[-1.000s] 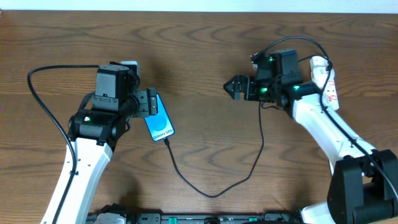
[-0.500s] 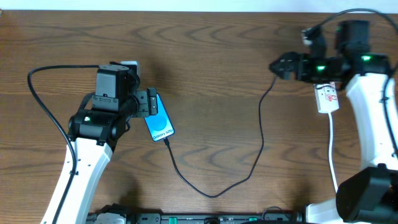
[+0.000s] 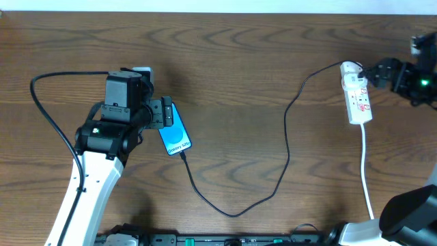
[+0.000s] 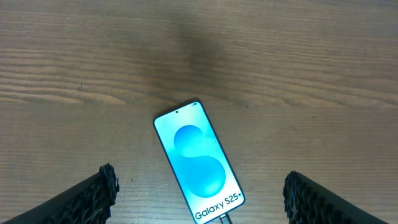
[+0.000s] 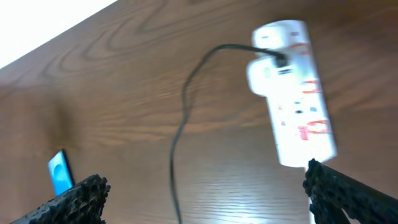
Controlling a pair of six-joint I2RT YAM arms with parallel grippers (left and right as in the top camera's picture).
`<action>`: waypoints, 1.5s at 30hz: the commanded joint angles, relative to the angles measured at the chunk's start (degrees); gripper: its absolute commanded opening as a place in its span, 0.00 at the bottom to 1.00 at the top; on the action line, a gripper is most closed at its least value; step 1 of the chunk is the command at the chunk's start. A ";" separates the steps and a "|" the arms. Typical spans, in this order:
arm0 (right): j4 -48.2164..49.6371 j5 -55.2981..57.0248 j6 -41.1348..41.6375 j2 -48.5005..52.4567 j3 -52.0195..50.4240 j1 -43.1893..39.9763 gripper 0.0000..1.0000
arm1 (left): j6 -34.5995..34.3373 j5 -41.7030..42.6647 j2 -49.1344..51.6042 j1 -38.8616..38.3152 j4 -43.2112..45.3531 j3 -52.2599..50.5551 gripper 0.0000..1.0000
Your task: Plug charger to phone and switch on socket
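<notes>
The phone (image 3: pixel 175 134) lies flat on the table with its light blue screen up, and shows in the left wrist view (image 4: pixel 199 162). The thin black charger cable (image 3: pixel 273 184) has its plug tip in the phone's lower end and runs in a loop to the white socket strip (image 3: pixel 357 99), where its other end sits in the top. My left gripper (image 3: pixel 164 113) is open and hovers over the phone's upper end. My right gripper (image 3: pixel 379 70) is open and empty, just right of the socket's top. The socket (image 5: pixel 292 87) and cable (image 5: pixel 180 124) show blurred in the right wrist view.
The socket's white cord (image 3: pixel 367 184) runs down toward the front edge. A thick black robot cable (image 3: pixel 48 116) loops left of my left arm. The small white part behind the left arm is its wrist camera. The table's back edge is near the top.
My right arm has swung from the table's middle to the far right, past the socket. The socket now lies uncovered. The left arm, phone and cable have not moved.
</notes>
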 commanded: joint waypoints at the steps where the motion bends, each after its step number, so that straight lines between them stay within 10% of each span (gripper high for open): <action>1: -0.07 -0.55 -3.17 2.05 1.44 -3.10 0.99 | 0.57 -0.94 0.20 -0.07 -0.17 0.00 0.87; 16: -8.66 -0.52 -10.10 25.57 20.70 -4.57 0.99 | 0.57 -0.94 0.20 -0.07 -0.17 0.00 0.87; 45: -4.37 -0.74 -14.43 38.93 20.96 2.62 0.99 | 0.57 -0.94 0.20 -0.07 -0.17 0.00 0.87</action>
